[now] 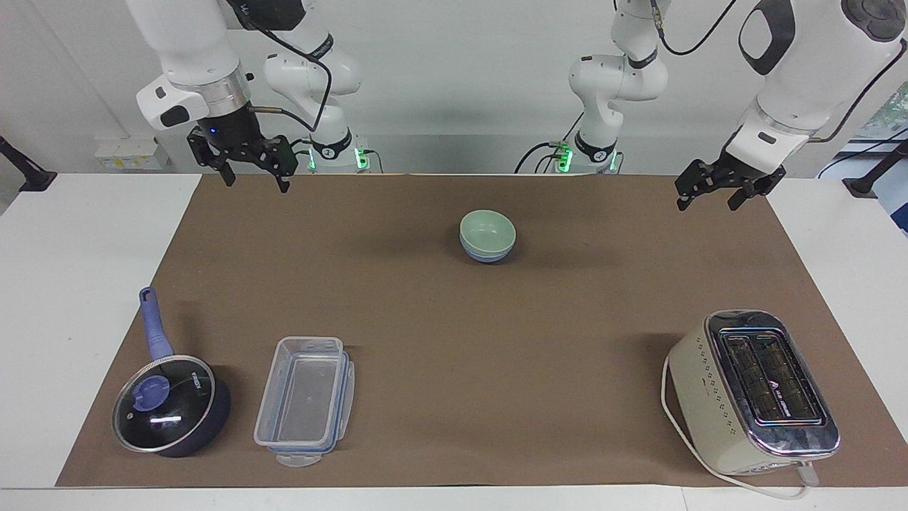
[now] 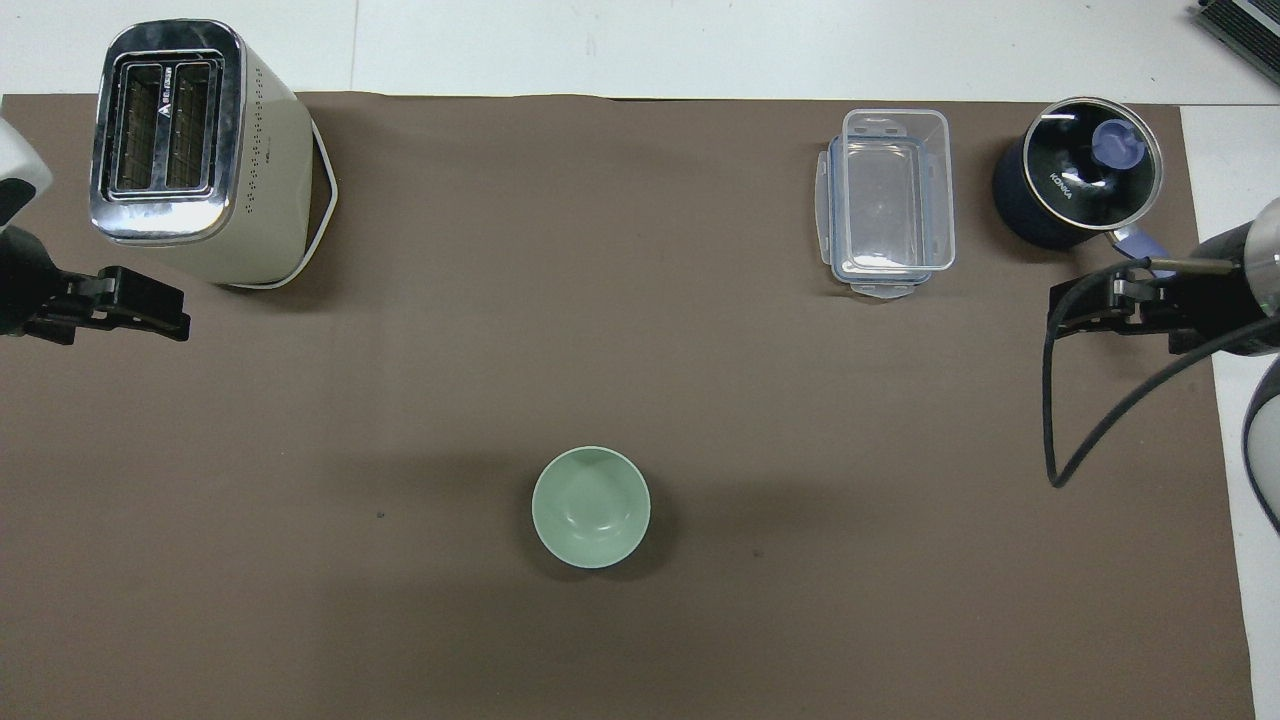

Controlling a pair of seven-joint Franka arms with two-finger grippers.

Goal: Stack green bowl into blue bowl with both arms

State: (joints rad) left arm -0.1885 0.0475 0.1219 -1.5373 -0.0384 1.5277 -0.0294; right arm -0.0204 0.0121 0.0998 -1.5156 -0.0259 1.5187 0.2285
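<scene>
Currently, facing view: green bowl sits nested in the blue bowl (only a blue band shows under the green rim), mid-mat toward the robots' edge. Right gripper hangs over the mat corner at its own end, jaws wide, nothing held. Left gripper over the other robot-side corner, also spread and empty.

Overhead view: green bowl hides the blue one. Left gripper is near the toaster, right gripper near the saucepan; clear lidded container beside the pan.
</scene>
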